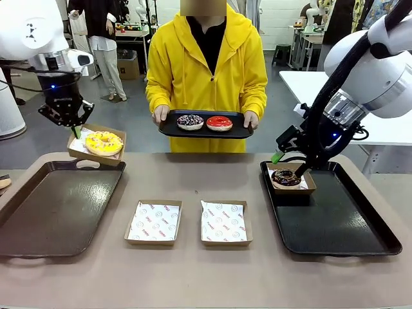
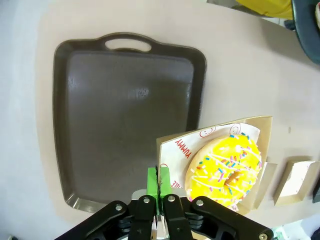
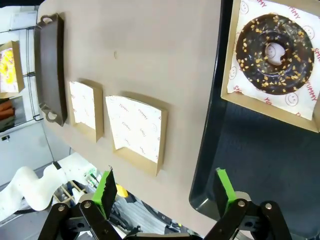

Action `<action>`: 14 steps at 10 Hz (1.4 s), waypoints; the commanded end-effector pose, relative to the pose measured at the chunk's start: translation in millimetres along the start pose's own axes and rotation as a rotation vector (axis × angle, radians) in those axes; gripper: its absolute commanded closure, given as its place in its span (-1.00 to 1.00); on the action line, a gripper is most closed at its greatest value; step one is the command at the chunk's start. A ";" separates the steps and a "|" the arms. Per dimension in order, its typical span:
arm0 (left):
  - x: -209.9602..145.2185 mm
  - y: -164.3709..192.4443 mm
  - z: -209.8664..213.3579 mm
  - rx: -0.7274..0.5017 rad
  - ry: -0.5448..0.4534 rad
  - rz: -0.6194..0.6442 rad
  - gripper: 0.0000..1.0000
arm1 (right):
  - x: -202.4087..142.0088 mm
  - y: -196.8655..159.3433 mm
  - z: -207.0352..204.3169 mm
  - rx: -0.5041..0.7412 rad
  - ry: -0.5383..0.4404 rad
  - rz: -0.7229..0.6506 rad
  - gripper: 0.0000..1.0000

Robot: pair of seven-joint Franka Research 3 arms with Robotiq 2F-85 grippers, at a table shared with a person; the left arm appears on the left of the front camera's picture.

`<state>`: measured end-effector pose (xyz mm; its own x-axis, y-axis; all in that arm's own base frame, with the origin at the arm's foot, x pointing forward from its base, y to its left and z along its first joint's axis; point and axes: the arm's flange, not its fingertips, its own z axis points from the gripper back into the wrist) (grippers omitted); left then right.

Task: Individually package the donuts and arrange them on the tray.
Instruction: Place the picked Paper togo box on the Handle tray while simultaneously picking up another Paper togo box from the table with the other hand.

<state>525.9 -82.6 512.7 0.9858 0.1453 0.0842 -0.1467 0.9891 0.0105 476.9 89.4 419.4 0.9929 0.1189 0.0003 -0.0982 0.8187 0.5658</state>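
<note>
donuts (image 1: 103, 142): 4 | card boxes (image 1: 154, 222): 4 (2 w/ donut, 2 empty) | trays (image 1: 58, 206): 3 total

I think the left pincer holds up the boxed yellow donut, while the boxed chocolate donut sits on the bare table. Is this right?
Not quite. The left pincer does hold up the boxed yellow donut, but the boxed chocolate donut sits on the right black tray, not the table, as the front view shows.

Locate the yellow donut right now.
Front view, robot's left side: the yellow donut sits in a box that the left gripper pinches by its edge, held above the far right corner of the left tray.
</note>
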 end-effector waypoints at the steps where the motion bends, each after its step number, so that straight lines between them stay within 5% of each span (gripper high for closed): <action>1: -8.5 9.6 -2.7 -0.001 -0.009 -0.007 0.97 | 1.7 2.2 -0.2 -0.003 -0.002 -0.002 -1.00; 7: -5.6 7.5 -3.6 0.004 0.009 0.005 0.97 | 0.0 0.2 -0.1 0.000 0.000 0.000 -1.00; 10: 17.8 48.0 -31.8 -0.049 0.068 -0.155 0.97 | 9.4 57.2 -50.7 -0.164 0.075 -0.009 -1.00; 14: 21.8 85.8 -70.5 -0.067 0.089 -0.211 0.97 | 18.5 80.5 -130.8 -0.354 0.146 -0.106 -1.00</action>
<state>542.6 5.2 449.3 0.9982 -0.0581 -0.0166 0.0578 0.9982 -0.0183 464.3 225.8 361.5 0.9791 0.1299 -0.1567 -0.0768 0.9488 0.3065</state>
